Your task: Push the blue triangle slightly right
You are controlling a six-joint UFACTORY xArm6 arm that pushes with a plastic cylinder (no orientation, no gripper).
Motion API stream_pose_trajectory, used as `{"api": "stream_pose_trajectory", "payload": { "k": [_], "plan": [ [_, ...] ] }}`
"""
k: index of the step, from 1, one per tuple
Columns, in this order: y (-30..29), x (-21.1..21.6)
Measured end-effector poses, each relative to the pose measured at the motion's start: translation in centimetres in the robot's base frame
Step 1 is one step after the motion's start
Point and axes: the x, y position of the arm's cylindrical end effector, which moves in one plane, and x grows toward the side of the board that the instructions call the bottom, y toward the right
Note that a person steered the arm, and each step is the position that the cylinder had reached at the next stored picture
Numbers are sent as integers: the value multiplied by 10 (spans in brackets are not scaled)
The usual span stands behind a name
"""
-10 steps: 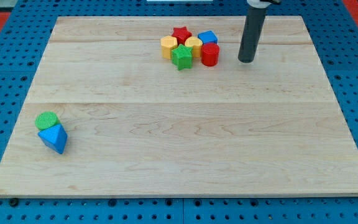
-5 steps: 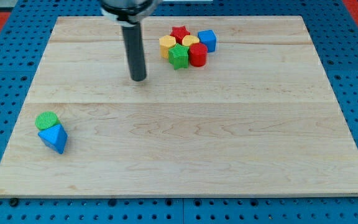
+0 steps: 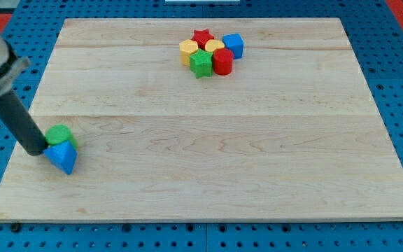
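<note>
Tip (image 3: 33, 149) touching blue triangle (image 3: 62, 157), on its left

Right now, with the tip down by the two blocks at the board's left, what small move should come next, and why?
Probably a short push toward the view's right. My tip sits just left of the blue triangle, seemingly touching the green cylinder above it, so aiming slightly lower should spare that.

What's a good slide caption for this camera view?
My tip at the view's left of the blue triangle and green cylinder, far from the cluster of other blocks.
</note>
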Motion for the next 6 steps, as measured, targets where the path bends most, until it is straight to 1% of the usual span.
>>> {"api": "stream_pose_trajectory", "payload": {
  "k": [1, 2, 3, 4, 5, 6],
  "plan": [
    [41, 16],
    [42, 16],
    [25, 21],
    [26, 25],
    [60, 25],
    [54, 27]
  ]
}}
